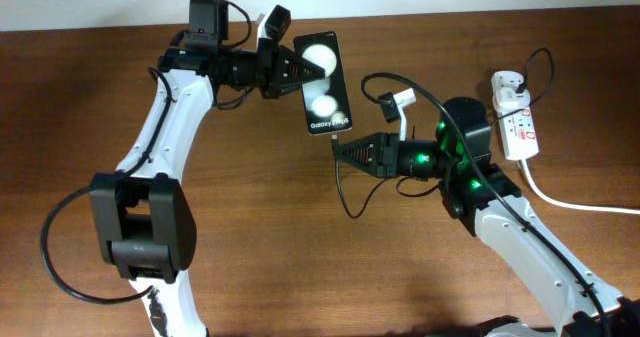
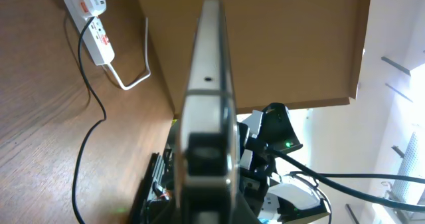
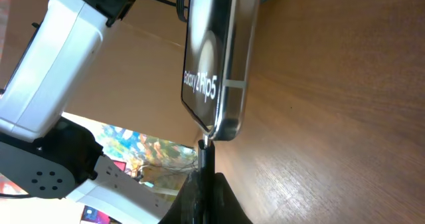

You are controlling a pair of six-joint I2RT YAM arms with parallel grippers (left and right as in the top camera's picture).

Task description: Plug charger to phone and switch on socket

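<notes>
My left gripper [image 1: 290,74] is shut on the middle of the black phone [image 1: 323,82], holding it above the table with its lettered end toward my right arm. In the left wrist view the phone [image 2: 209,84] shows edge-on between the jaws. My right gripper [image 1: 342,150] is shut on the charger's black plug tip [image 3: 205,156], whose metal end touches the phone's bottom edge [image 3: 222,124]. The thin black cable [image 1: 345,192] hangs in a loop below. The white socket [image 1: 517,127] lies at the right with the white adapter [image 1: 509,87] plugged in.
The socket's thick white cord [image 1: 580,203] runs off to the right edge. In the left wrist view the socket [image 2: 93,24] and cable [image 2: 89,124] lie on the brown table. A brown wall stands behind.
</notes>
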